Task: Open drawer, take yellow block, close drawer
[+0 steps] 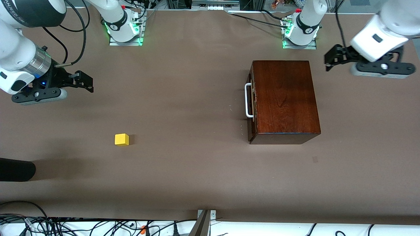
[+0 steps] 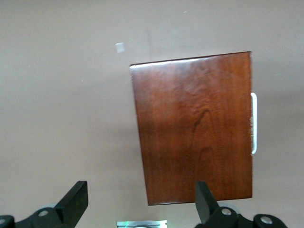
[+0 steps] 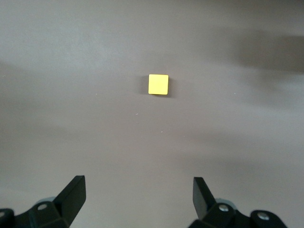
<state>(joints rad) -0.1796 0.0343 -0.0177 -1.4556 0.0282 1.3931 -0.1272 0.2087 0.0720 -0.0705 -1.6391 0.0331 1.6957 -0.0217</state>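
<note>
The wooden box [image 1: 284, 100] sits toward the left arm's end of the table, and its drawer [image 1: 251, 105] is pushed fully in — the white handle [image 1: 248, 100] faces the right arm's end. The yellow block [image 1: 121, 139] lies out on the bare table [image 1: 183, 98], well apart from the box, toward the right arm's end and a little nearer the front camera than the box's handle.

The front view alone takes in box and block together. The left wrist view gives only the box's glossy top and a sliver of handle, with the left gripper [image 2: 141, 202] spread wide and holding nothing, up over the table just beside the box. The right wrist view picks out the block alone, between the wide-apart, empty fingers of the right gripper [image 3: 139, 195] — that one hangs over the table well away from the box.
</note>
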